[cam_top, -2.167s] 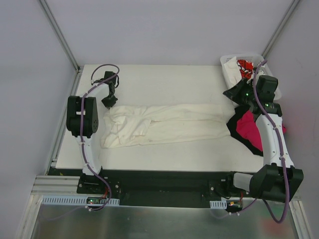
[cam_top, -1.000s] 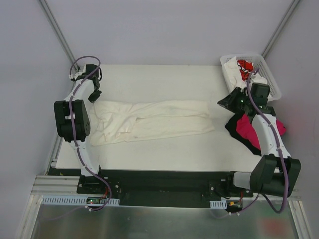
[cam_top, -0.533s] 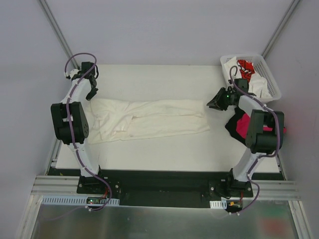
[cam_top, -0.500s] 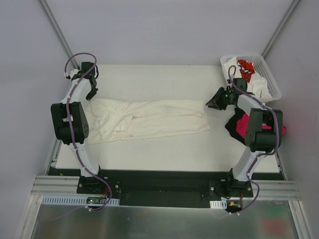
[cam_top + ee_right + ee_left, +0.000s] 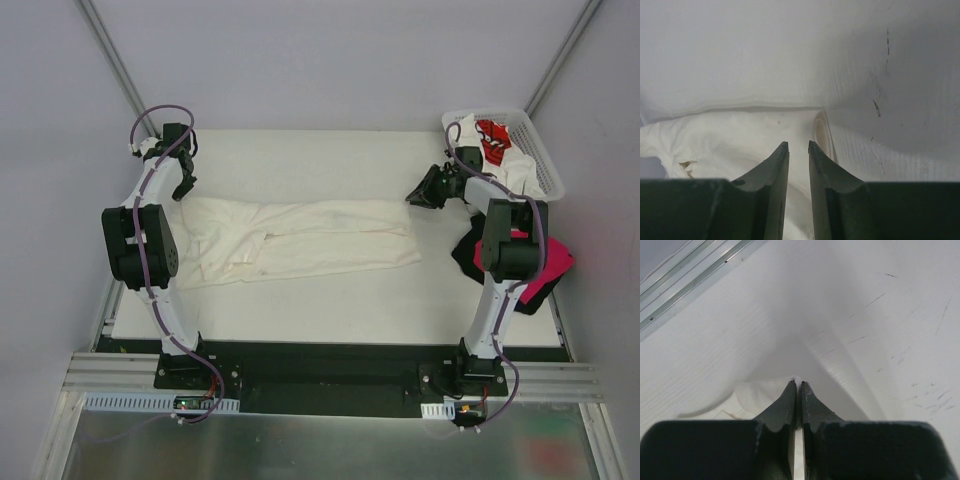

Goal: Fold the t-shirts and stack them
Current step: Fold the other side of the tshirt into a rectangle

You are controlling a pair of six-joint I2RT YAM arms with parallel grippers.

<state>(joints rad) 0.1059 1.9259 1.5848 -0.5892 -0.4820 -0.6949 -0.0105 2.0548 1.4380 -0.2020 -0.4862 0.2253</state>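
Note:
A cream-white t-shirt lies spread lengthwise across the table. My left gripper is shut on its far left corner, and in the left wrist view a nub of cloth shows at the closed tips of that gripper. My right gripper hovers over the shirt's far right corner. Its jaws stand a narrow gap apart in the right wrist view, with the shirt and its rolled hem lying flat below, nothing pinched. A magenta-pink t-shirt lies on a black one at the right.
A white lattice basket at the far right corner holds white shirts and one with red print. The right arm rises over the pink and black pile. A metal rail runs along the table's left edge, close to the left gripper.
The left gripper pulled the cream shirt's corner left and back, then stayed put. The right arm came down and slightly left to the shirt's far right corner.

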